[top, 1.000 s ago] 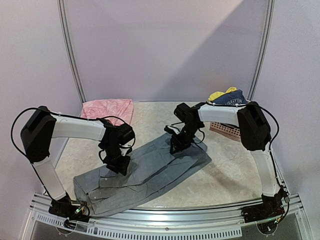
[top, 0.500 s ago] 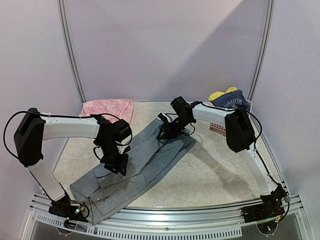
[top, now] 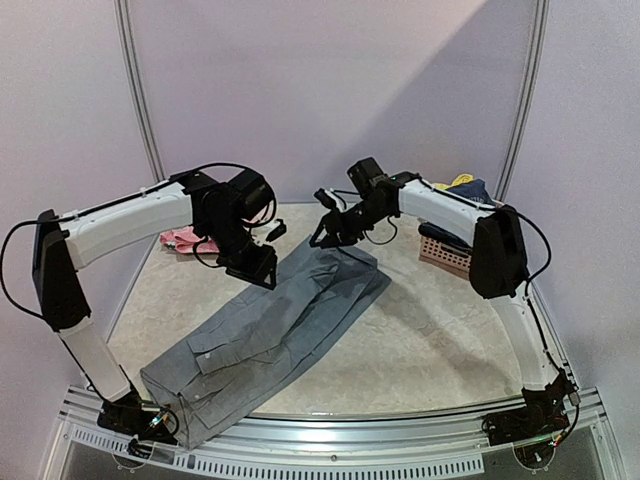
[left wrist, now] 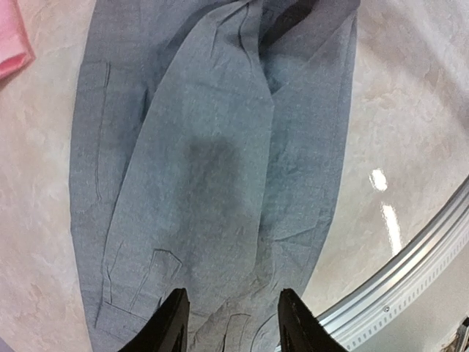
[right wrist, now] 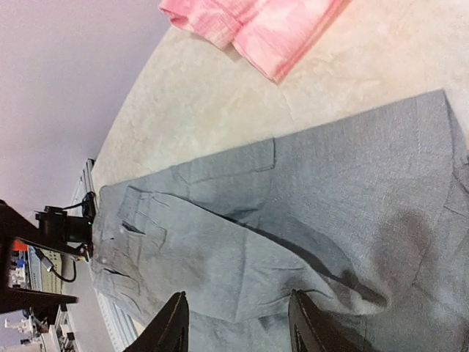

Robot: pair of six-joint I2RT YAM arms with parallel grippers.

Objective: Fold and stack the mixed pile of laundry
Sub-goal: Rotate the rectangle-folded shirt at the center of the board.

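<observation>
On table point(top: 440, 345): grey shirt point(top: 285, 320), pink cloth point(top: 181, 238)

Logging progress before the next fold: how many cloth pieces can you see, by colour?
Grey woven garment spread on the table: 1
Pink crinkled cloth: 1
Navy fabric piece: 1
Yellow fabric piece: 1
Total: 4

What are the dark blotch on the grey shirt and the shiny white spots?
Left wrist view: the blotch on the grey shirt is a soft shadow, and the white spots are light glare on the table. Right wrist view: a similar shadow darkens the shirt. Top view: a slanted shadow edge crosses the back wall.
</observation>
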